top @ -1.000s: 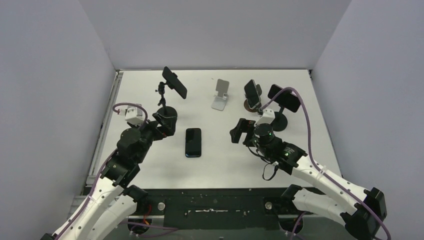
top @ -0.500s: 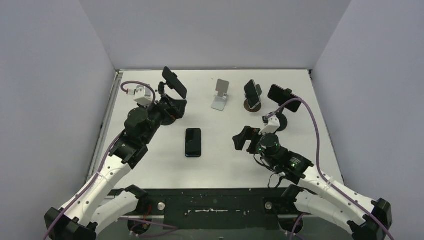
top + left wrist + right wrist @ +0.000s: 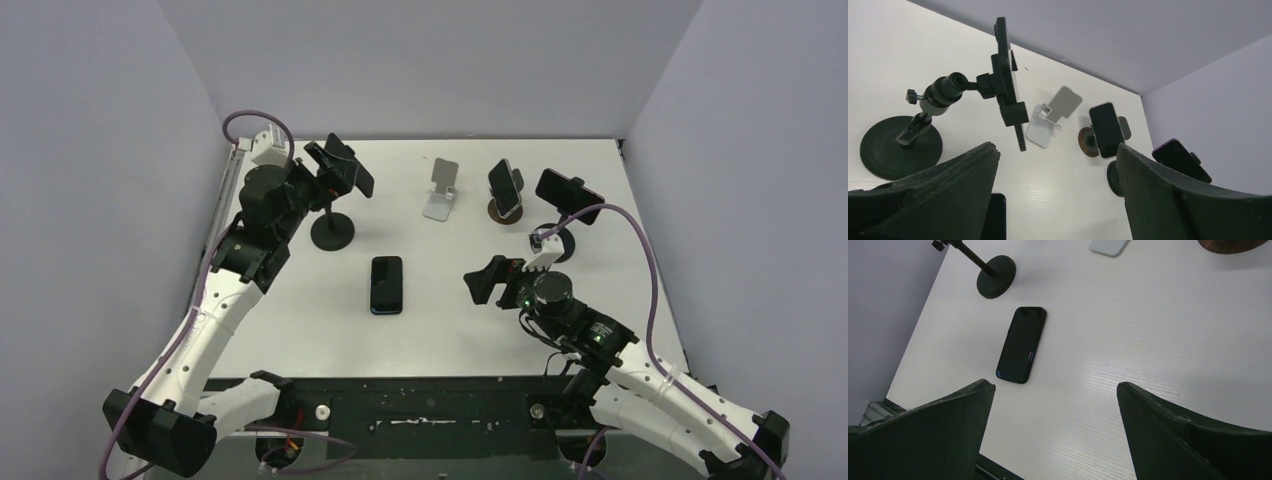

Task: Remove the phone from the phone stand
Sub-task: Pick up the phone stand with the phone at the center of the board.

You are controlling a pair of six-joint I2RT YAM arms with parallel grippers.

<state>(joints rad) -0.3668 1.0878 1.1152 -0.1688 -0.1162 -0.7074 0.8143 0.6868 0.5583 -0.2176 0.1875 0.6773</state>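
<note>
A: Step in hand is the approach for the grasp. The left claw (image 3: pixel 1056 149) is up at the height of the phone (image 3: pixel 1007 82). The phone sits clamped in the black phone stand (image 3: pixel 945 89) at the far left of the desk (image 3: pixel 430 340), tilted and edge-on to the wrist camera.
B: Contact?
A: None that I see. The fingers (image 3: pixel 933 195) stand wide apart and the phone lies beyond the tips, not between them. Nothing held.
B: Right side?
A: The right claw (image 3: pixel 1055 385) hangs over the near-right desk, spread and empty. Left of it a second phone (image 3: pixel 1022 344) lies flat (on no stand, so I read it as out of scope).
B: Other stands?
A: The white folding stand (image 3: pixel 440 188) is bare. The wooden-puck phone (image 3: pixel 505 187) and the far-right clamped phone (image 3: pixel 568 195) are well apart from the left arm.
B: Next move?
A: My read: push forward until the fingers straddle the phone's faces, clear of the clamp block (image 3: pixel 1015 112). Then close and draw the phone out along the clamp, not across it.
B: Risk?
A: The round base (image 3: pixel 900 147) looks free-standing, so a skewed pull could tip the stand. The right claw could pin it, but it is nowhere near.
</note>
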